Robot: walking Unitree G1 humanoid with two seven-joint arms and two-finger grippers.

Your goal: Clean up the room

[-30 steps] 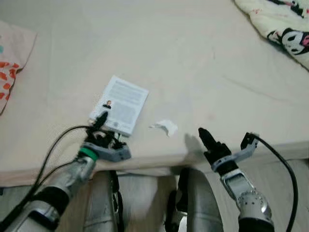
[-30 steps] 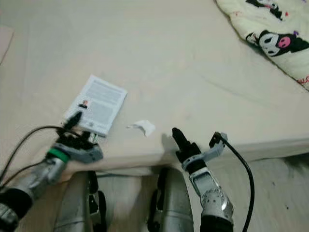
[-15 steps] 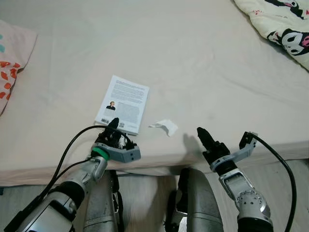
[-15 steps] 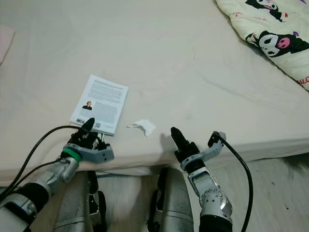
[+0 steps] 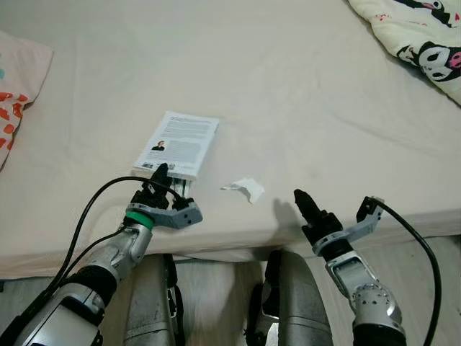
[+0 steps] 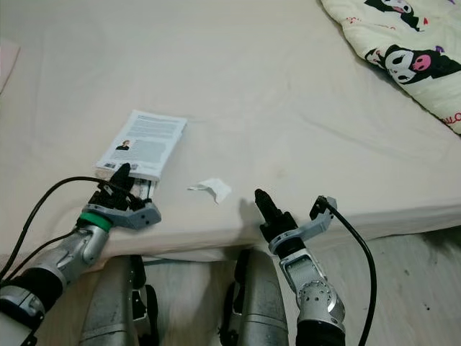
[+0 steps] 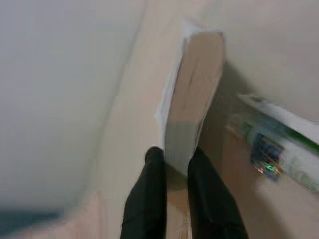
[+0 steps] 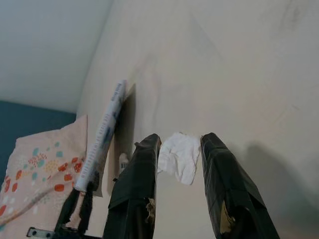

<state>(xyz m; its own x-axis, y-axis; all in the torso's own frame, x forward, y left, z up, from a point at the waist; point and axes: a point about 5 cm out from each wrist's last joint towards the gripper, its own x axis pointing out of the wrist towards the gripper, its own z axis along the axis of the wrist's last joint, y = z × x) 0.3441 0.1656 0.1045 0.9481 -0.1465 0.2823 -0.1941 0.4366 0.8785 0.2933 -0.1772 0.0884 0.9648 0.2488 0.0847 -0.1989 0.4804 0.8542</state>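
So far the left gripper (image 5: 160, 173) seems, though blurred, clamped on the book (image 5: 178, 143). The right gripper (image 8: 179, 164), fingers apart, faces the paper scrap (image 5: 245, 188); the scrap remains on the bed (image 5: 288, 86).

Bed sheet (image 5: 288, 86): beige, lightly wrinkled.
Cartoon blanket (image 5: 418, 36): far right corner.
Patterned pillow (image 5: 18, 94): left edge.

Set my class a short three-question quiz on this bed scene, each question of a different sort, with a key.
1. True or false: the left gripper has its fingers on either side of the book's near edge.
2. What lies on the sheet between the book and the right gripper? A) a sock B) a scrap of white paper C) a cup
3. Fill in: the cartoon-print blanket lies at the bed's far ____ corner.

Key: 1 true; 2 B; 3 right.
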